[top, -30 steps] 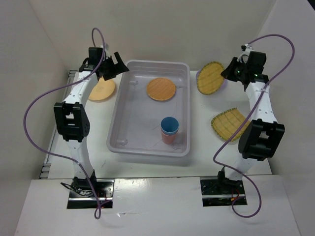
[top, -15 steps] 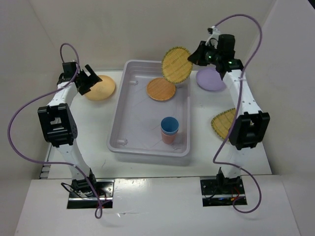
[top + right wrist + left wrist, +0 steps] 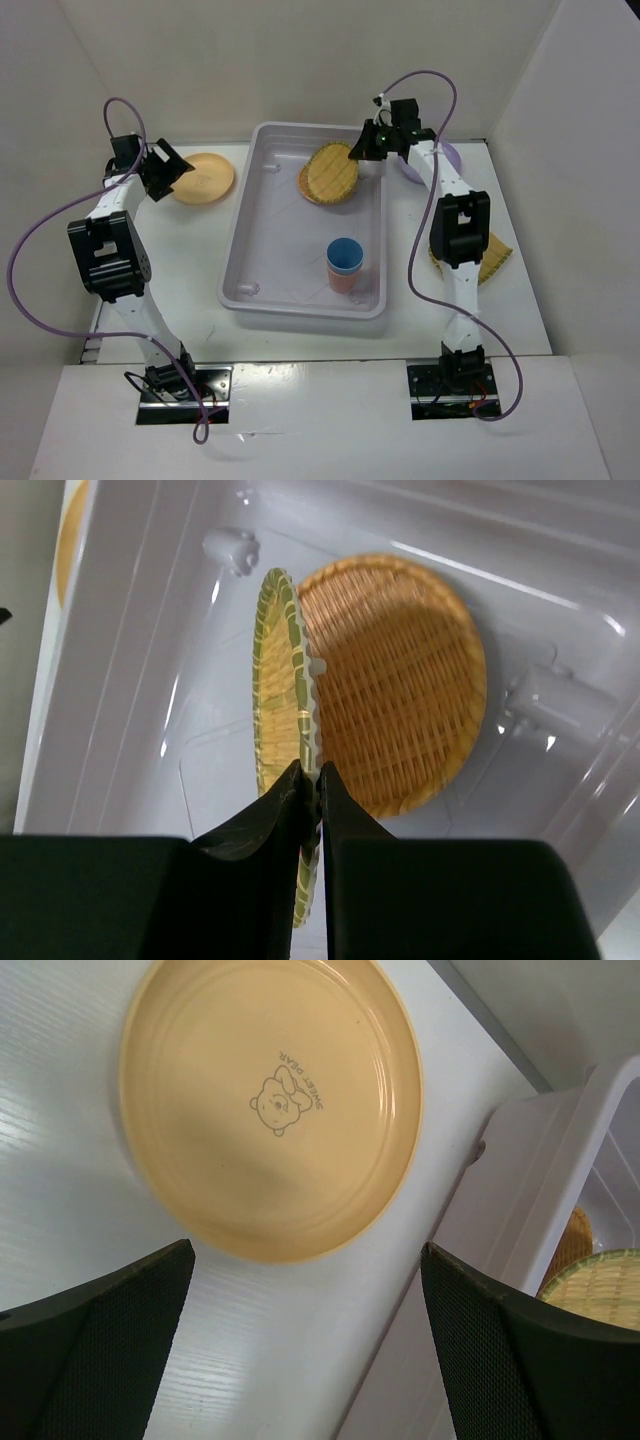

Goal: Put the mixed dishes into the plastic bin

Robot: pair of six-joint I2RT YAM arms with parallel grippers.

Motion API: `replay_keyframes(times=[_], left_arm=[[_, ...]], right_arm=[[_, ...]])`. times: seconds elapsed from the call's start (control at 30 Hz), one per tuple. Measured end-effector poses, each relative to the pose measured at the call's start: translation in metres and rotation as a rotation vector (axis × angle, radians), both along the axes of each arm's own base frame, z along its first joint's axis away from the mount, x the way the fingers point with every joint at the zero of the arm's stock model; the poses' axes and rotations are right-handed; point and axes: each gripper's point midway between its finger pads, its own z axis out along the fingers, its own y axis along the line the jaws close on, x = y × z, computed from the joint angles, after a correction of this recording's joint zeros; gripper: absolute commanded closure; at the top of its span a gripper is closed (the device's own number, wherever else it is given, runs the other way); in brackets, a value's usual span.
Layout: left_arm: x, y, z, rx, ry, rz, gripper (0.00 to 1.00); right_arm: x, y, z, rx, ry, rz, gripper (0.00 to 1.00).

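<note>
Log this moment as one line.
right tool: shut on yellow woven plate, over plastic bin | left tool: open, facing tan plate

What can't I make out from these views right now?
Lavender plate: top view, mostly behind the right arm.
Right woven plate: top view, right arm covers its left part.
Pink cup: top view, blue cup hides its inside.
Held plate: whether it touches the orange plate is unclear in both views.
</note>
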Motion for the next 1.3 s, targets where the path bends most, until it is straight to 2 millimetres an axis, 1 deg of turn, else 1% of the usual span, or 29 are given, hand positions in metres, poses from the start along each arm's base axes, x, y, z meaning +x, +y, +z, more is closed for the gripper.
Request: replay_keyframes(times=[0.27, 0.37, 0.47, 0.6, 0.67, 0.83, 0.9, 0.93, 1.0, 1.1, 1.17, 1.3], left_arm=[[0.001, -0.002, 0.001, -0.005, -0.007, -0.008, 0.0], [0.001, -0.002, 0.001, -0.006, -0.007, -0.009, 0.0], [0.0, -0.001, 0.001, -0.008, -0.006, -0.008, 0.0], [0.0, 0.001, 0.001, -0.007, -0.007, -0.005, 0.0], [0.0, 0.003, 0.001, -0.007, -0.008, -0.001, 0.0], [0.0, 0.005, 0.001, -0.007, -0.009, 0.003, 0.0], [0.0, 0.005, 0.002, -0.006, -0.01, 0.003, 0.0], [0.0, 0.005, 0.002, -0.006, -0.01, 0.003, 0.0], [0.0, 0.005, 0.002, -0.006, -0.012, 0.003, 0.0], [0.0, 0.005, 0.002, -0.006, -0.012, 0.003, 0.0], [0.0, 0.005, 0.002, -0.006, -0.012, 0.003, 0.0], [0.0, 0.006, 0.001, -0.003, -0.01, 0.007, 0.0]], right_arm=[[0.028, 0.01, 0.035, 0.03, -0.1, 0.012, 1.0], [0.039, 0.016, 0.036, 0.029, -0.109, 0.021, 1.0], [0.049, 0.024, 0.028, 0.022, -0.119, 0.035, 1.0], [0.04, 0.026, -0.003, -0.006, -0.029, 0.041, 1.0], [0.035, 0.026, -0.013, -0.023, 0.005, 0.042, 1.0], [0.033, 0.026, -0.016, -0.035, 0.012, 0.046, 1.0], [0.032, 0.025, -0.017, -0.039, 0.019, 0.043, 0.96], [0.032, 0.025, -0.017, -0.041, 0.021, 0.042, 0.92], [0.032, 0.024, -0.018, -0.044, 0.025, 0.039, 0.79], [0.029, 0.022, -0.022, -0.057, 0.042, 0.033, 0.55], [0.028, 0.019, -0.025, -0.076, 0.047, 0.031, 0.49], [0.024, 0.011, -0.034, -0.125, 0.075, 0.014, 0.43]])
